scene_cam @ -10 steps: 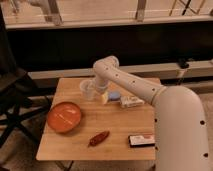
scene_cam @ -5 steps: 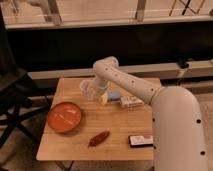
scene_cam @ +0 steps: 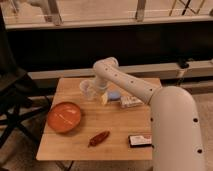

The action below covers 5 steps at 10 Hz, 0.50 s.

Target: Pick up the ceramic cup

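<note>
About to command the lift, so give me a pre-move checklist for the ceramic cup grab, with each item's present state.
1. Ceramic cup located, near the back left of the wooden table: ok.
2. Gripper at the cup, under the arm's bend: ok.
3. Grip on the cup confirmed: cannot tell; the arm hides the contact.
4. Cup upright: ok, as far as it shows.
5. Orange bowl apart from the cup, to its front left: ok.
6. Blue item close to the right of the gripper, possible snag: cannot tell.
</note>
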### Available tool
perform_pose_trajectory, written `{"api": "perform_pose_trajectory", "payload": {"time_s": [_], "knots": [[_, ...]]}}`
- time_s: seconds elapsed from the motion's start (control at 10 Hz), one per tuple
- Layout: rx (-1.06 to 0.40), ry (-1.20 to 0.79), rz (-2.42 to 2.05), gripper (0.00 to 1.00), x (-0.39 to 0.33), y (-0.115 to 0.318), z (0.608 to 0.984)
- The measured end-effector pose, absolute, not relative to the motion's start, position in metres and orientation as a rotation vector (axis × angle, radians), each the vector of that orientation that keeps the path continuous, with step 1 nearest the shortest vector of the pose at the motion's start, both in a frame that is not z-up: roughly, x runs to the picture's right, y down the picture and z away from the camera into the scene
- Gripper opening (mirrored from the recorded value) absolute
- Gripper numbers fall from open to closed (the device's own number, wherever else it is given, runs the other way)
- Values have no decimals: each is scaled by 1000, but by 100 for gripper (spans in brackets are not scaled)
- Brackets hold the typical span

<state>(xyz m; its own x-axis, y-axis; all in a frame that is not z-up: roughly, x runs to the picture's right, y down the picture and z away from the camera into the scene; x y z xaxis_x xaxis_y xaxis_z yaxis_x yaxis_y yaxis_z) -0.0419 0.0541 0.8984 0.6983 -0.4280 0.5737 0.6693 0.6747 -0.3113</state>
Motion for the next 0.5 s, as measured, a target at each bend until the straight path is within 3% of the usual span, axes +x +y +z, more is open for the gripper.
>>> {"api": "perform_pose_trajectory", "payload": {"time_s": [0.5], "knots": [[-543,-499,-655,80,-43,56,903]]}}
